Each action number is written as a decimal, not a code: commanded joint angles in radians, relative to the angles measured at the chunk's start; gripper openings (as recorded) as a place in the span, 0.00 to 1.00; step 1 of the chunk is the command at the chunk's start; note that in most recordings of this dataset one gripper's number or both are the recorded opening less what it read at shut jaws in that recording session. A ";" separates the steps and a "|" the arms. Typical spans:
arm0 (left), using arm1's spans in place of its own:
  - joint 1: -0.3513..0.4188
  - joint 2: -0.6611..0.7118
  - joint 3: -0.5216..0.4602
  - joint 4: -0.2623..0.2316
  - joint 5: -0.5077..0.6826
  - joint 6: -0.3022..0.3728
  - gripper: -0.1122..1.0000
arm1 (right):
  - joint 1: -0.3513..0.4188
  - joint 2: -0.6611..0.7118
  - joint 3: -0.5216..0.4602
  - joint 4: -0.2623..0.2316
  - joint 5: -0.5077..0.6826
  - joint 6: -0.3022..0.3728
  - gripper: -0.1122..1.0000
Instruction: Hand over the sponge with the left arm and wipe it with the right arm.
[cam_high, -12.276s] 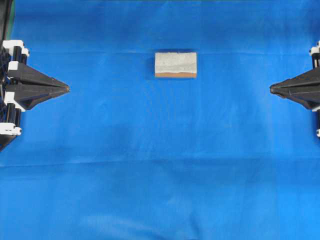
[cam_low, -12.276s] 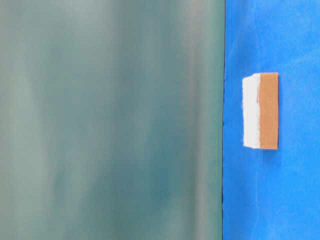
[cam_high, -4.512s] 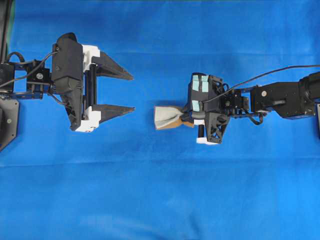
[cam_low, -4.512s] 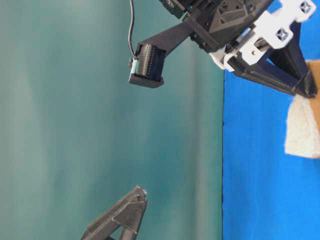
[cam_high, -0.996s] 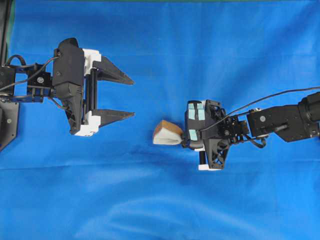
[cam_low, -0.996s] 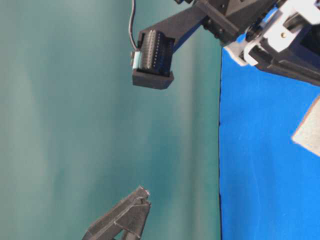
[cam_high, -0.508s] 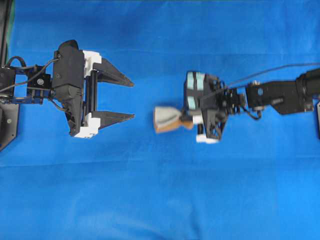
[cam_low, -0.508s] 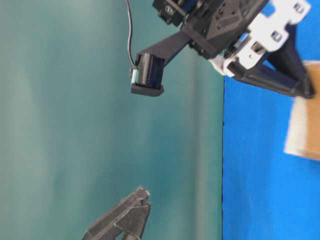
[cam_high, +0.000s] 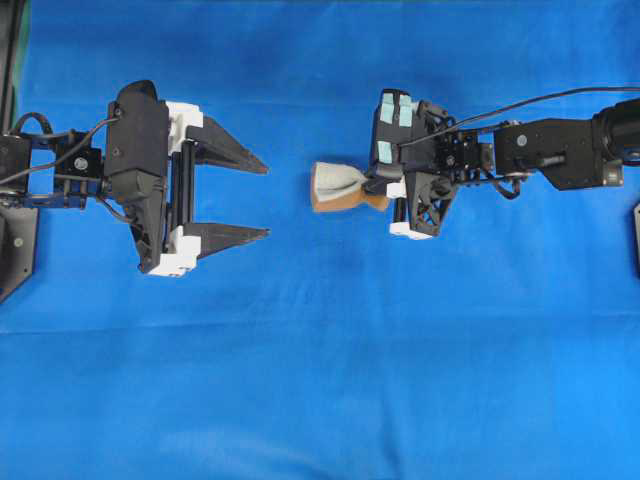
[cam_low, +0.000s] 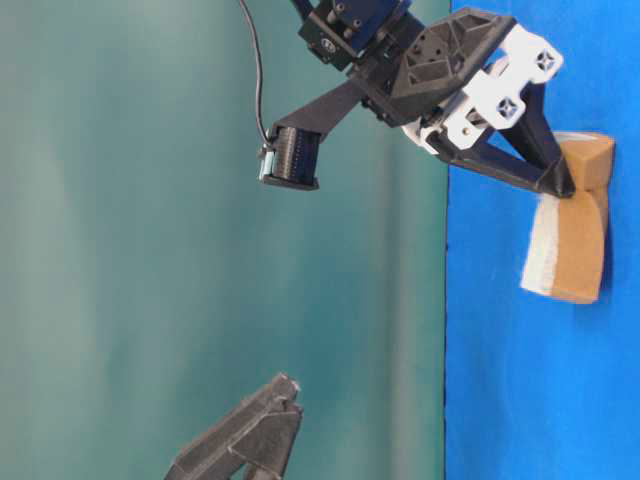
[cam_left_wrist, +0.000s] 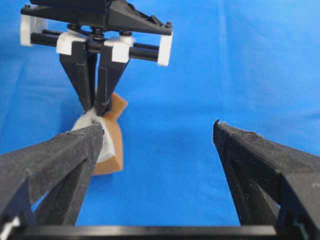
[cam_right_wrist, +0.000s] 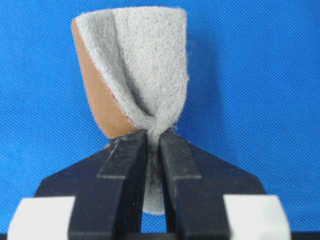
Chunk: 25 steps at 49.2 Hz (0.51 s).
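The sponge (cam_high: 338, 187) is pinched at one end and squeezed into a waist, its grey-white face up and its orange-brown foam along one side. My right gripper (cam_high: 378, 187) is shut on it, and the free end points toward the left arm. In the right wrist view the sponge (cam_right_wrist: 145, 70) fans out beyond the right gripper (cam_right_wrist: 153, 140). My left gripper (cam_high: 263, 199) stands open and empty, a short gap left of the sponge. From the left wrist, the sponge (cam_left_wrist: 112, 142) shows behind one finger of the left gripper (cam_left_wrist: 159, 127). The sponge (cam_low: 572, 245) touches the cloth.
A blue cloth (cam_high: 320, 380) covers the whole table, with soft folds toward the front. A thin black cable (cam_high: 540, 98) runs along the right arm. A black mount (cam_high: 12, 240) sits at the left edge. A teal backdrop (cam_low: 150, 200) fills the table-level view.
The right gripper has swept the sponge across the cloth toward the far side of the table and levelled it out. The left arm has stayed put, open.
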 joint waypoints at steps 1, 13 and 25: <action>-0.003 -0.006 -0.017 0.000 -0.009 0.000 0.89 | -0.025 -0.014 -0.008 -0.003 0.003 0.002 0.22; -0.003 -0.006 -0.017 0.000 -0.009 0.000 0.89 | -0.003 -0.014 -0.009 -0.002 0.002 0.006 0.22; -0.003 -0.006 -0.017 0.000 -0.009 0.000 0.89 | 0.015 -0.014 -0.008 0.002 0.006 0.011 0.22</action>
